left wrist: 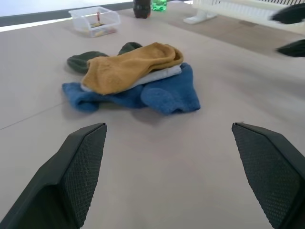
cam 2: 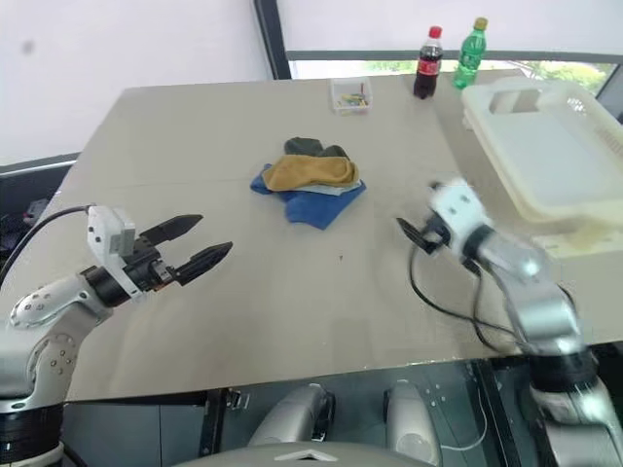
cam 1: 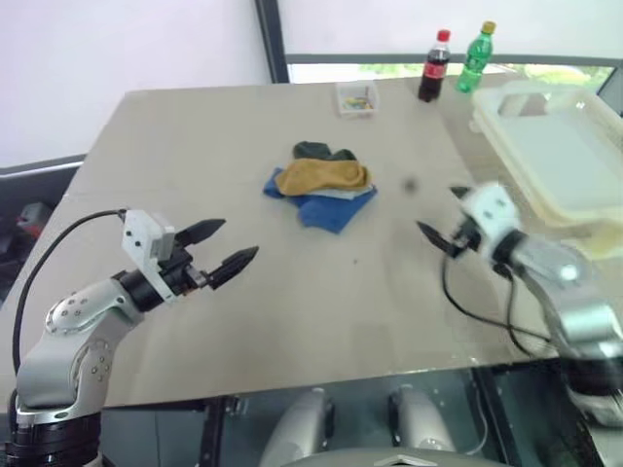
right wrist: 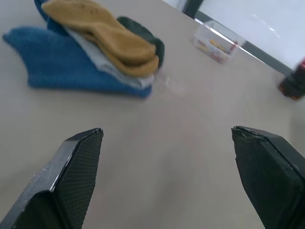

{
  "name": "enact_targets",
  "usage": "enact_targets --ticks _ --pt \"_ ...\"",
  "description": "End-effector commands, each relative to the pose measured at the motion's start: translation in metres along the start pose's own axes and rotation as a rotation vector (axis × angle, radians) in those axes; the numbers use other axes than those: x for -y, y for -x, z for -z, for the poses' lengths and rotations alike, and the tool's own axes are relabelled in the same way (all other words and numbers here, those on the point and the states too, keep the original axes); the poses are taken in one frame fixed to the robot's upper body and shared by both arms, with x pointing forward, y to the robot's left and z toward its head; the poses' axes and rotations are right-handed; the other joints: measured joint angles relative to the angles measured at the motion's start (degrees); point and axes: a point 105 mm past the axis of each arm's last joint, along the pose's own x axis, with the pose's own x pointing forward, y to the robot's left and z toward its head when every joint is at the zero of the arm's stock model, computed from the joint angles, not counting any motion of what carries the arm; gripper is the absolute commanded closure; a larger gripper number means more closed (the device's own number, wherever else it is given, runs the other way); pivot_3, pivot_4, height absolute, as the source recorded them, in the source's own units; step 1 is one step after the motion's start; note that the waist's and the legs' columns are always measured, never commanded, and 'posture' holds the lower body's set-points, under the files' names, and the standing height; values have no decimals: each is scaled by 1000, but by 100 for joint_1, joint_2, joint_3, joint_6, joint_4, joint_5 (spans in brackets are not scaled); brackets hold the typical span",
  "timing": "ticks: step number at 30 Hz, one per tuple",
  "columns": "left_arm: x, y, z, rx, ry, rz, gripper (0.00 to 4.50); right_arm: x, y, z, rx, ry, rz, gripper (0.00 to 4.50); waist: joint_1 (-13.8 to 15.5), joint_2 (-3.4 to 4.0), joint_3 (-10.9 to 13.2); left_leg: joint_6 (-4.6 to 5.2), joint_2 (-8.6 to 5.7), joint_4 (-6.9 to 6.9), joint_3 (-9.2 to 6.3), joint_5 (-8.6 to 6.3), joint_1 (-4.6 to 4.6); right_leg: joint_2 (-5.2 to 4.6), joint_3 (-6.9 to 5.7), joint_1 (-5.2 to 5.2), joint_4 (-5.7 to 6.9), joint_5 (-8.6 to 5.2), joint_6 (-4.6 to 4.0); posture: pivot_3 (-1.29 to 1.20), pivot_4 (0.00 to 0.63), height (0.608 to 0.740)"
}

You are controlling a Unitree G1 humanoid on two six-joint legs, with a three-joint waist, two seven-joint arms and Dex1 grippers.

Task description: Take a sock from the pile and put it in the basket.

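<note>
The pile [cam 1: 321,185] of socks lies mid-table: a mustard sock [cam 1: 323,175] on top, pale grey and blue ones under it, a dark green one behind. The cream-white basket [cam 1: 584,209] stands at the table's right edge. My left gripper [cam 1: 238,239] hovers open over the near left of the table, pointing toward the pile, nothing between its fingers. My right gripper [cam 1: 438,219] is open and empty to the right of the pile, between it and the basket. The pile [left wrist: 133,76] lies ahead of the left gripper [left wrist: 167,126], and the pile [right wrist: 90,52] also lies ahead of the right gripper [right wrist: 167,129].
A small clear plastic box [cam 1: 357,98] sits at the table's far edge behind the pile. A cola bottle [cam 1: 433,66] and a green bottle [cam 1: 476,56] stand to its right, near the basket's far corner. Bare tabletop [cam 1: 321,292] lies between the grippers and the pile.
</note>
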Motion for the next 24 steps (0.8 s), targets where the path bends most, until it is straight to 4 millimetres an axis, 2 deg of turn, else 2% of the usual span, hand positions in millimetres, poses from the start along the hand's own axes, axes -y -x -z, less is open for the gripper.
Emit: enact_targets --ticks 1,2,4,5,7,11,17,24 --pt "8 -6 -13 46 -26 19 0 -7 -46 -20 63 68 -78 25 -2 0 1 0 0 -2 0 0 -4 -1 0 -4 -1 0 0 0 150 740" --pt "10 -7 -14 51 -25 20 0 -8 -59 -25 79 74 -93 573 -10 0 1 -1 0 -4 0 1 -7 0 0 -8 -3 0 -1 0 150 740" --pt "12 -4 -16 53 -28 14 0 -12 -87 -33 91 107 -114 1229 -66 0 2 -1 0 -8 -1 1 -12 1 0 -13 -11 -1 -2 0 150 740" --pt "12 -2 -16 55 -28 5 0 -14 -97 -36 90 113 -122 1781 -75 -1 2 0 -1 -10 1 0 -14 1 1 -13 -18 -1 -2 0 150 740" --pt "12 2 -17 56 -30 -14 0 -18 -111 -37 81 121 -137 1781 -87 -2 2 1 -4 -16 -5 0 -20 -2 -6 -15 -30 -1 -2 0 150 740" --pt "15 8 -19 58 -31 -41 0 -24 -124 -39 82 132 -160 1781 -125 -1 2 1 -5 -34 -10 0 -24 -2 -11 -20 -47 -1 -3 0 150 740" --pt "20 19 -19 58 -27 -83 0 -35 -133 -44 100 124 -195 1781 -188 5 6 -3 1 -40 -3 2 -22 4 -3 -27 -34 -1 -3 0 150 740" --pt "23 24 -20 60 -26 -109 0 -37 -140 -51 113 70 -159 1781 -262 7 7 -10 1 -41 -2 6 -11 6 0 -27 -18 -2 -4 0 150 740"
